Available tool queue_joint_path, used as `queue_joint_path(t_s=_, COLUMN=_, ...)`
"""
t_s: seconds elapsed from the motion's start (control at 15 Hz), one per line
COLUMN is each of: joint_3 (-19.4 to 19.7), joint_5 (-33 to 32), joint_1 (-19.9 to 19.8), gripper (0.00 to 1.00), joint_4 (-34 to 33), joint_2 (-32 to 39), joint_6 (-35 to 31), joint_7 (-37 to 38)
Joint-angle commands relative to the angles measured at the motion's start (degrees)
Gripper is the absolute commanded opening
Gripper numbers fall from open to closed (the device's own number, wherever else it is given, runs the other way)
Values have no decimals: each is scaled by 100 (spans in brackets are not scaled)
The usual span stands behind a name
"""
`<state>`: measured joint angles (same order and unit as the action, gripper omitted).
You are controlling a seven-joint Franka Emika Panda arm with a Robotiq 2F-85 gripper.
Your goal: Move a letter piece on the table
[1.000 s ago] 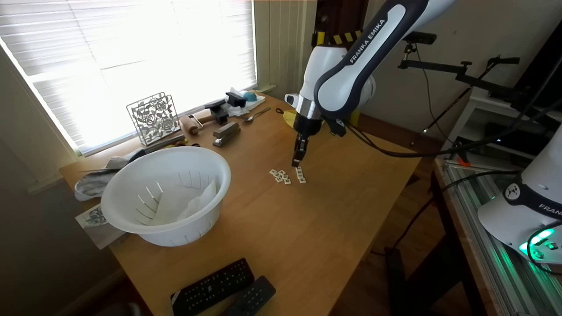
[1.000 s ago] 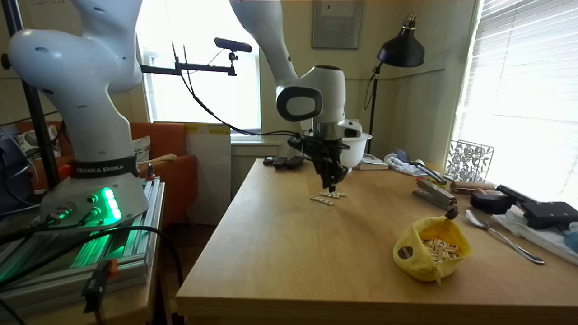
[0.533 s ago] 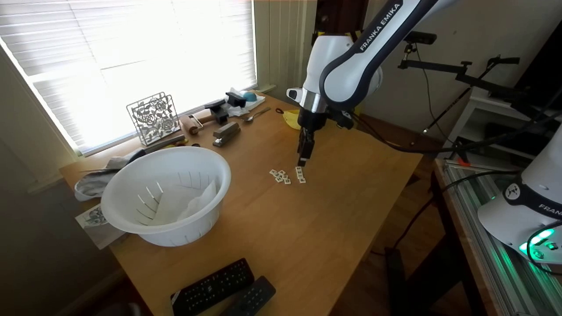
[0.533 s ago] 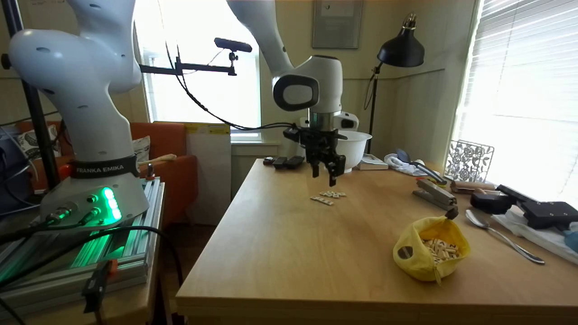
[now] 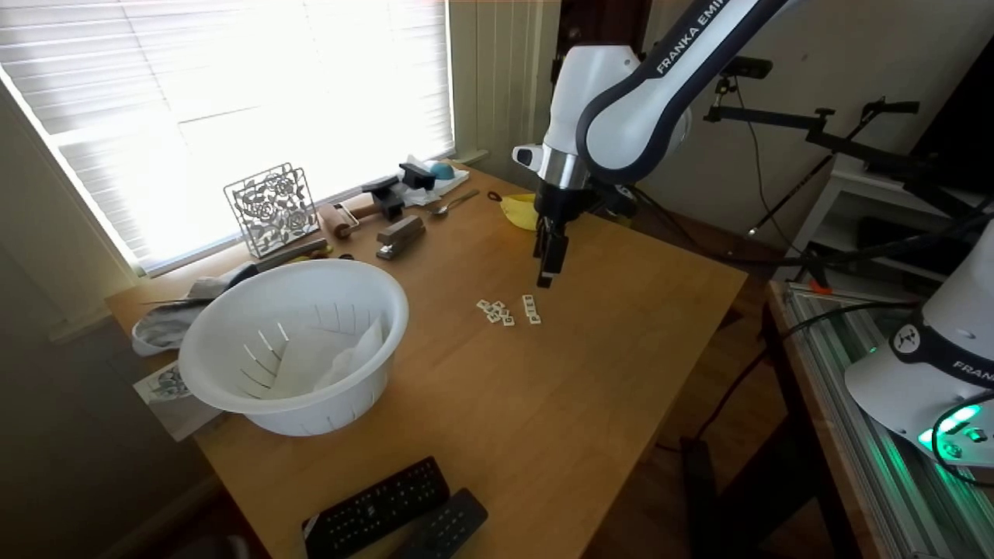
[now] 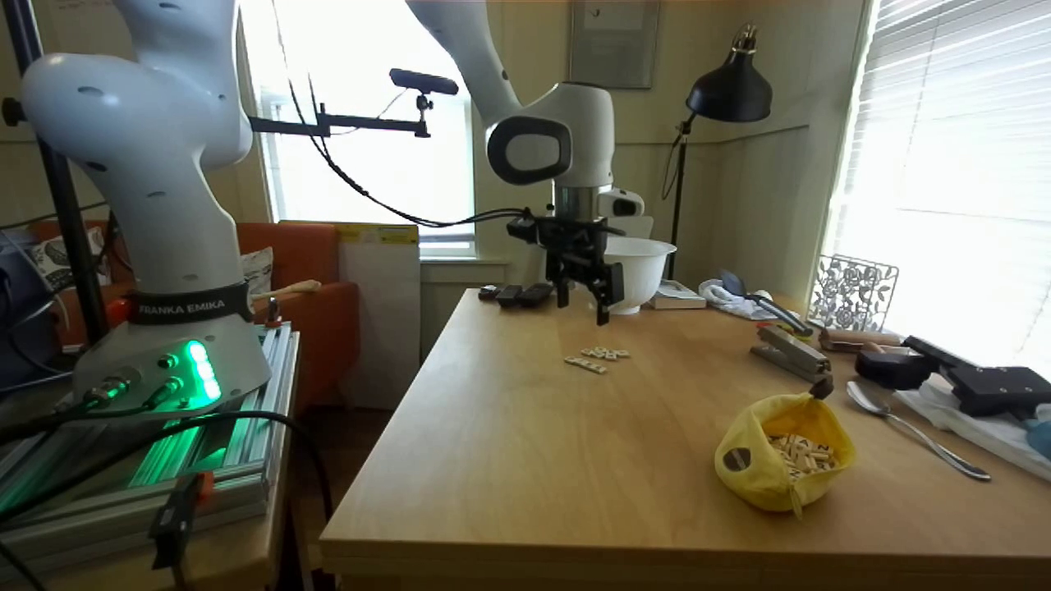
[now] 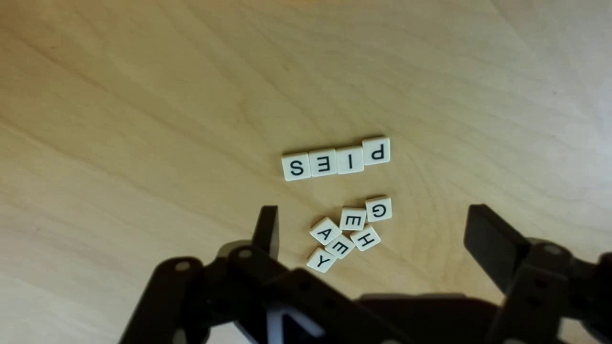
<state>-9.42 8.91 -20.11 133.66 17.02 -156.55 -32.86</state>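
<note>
Wrist view: the empty gripper (image 7: 373,216) hung spread apart; four letter tiles (image 7: 341,161) adjoined, presumably to spell PIES.

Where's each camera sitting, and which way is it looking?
In an exterior view, a camera sits near the yellow bag, looking along the table towards the white bowl; robot arm, gripper and base show.
In an exterior view, a camera sits high near the remotes, looking down past the bowl towards the bag; arm, gripper and part of the base show.
The wrist view sits on the arm, looking down at letter tiles; two open fingers show.
Both exterior views share table, bowl, bag and tiles, from nearly opposite ends.
</note>
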Motion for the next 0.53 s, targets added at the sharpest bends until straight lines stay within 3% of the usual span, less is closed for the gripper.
queue_joint_path(t_s=0.0, joint_3=269, joint_5=-31, joint_1=246, gripper=100, joint_4=200, joint_2=-343, joint_6=205, joint_7=-37)
queue_joint_path(t_s=0.47, joint_3=418, joint_5=64, joint_1=403, gripper=100, joint_4=73, joint_2=-187, joint_6=125, joint_7=-39)
